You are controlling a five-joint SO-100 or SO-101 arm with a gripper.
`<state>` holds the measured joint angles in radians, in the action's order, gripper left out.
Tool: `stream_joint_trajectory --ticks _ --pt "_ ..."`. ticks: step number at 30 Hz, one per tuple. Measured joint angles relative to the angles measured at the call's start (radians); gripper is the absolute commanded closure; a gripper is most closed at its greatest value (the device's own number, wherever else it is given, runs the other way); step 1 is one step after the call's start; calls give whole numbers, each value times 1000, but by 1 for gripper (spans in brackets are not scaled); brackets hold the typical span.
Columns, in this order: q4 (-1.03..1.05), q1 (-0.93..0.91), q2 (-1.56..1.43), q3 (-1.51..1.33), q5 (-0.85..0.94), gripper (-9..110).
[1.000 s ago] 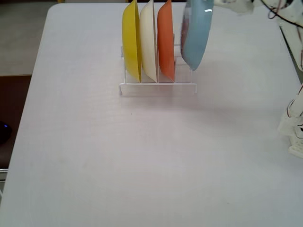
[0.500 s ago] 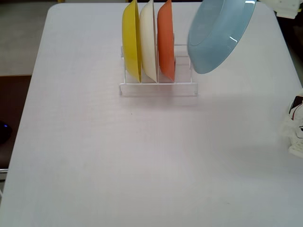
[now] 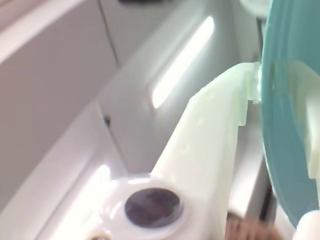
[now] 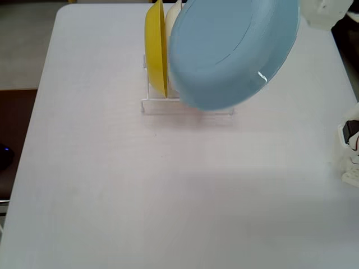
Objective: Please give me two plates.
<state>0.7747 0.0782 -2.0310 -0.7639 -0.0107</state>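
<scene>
While the white two-finger gripper (image 3: 260, 95) clamps its rim, the round light blue plastic plate (image 4: 233, 50) hangs tilted above the clear rack (image 4: 162, 103).

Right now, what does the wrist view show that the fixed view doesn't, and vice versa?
Wrist only: the gripper shut on the rim of the light blue plate, one pale finger on the near face and the other on the far face.
Fixed only: the white table, the clear rack, the yellow plate upright in it and a sliver of the cream-white plate beside it. The orange plate is hidden.
Both: the light blue plate, lifted off the rack.
</scene>
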Motion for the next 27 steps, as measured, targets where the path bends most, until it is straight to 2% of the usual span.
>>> stream_joint_trajectory --ticks 7,17,27 --pt "-189 84 31 -129 38 102" --pt "-365 120 132 -138 112 102" --pt "-402 120 170 -146 121 102"
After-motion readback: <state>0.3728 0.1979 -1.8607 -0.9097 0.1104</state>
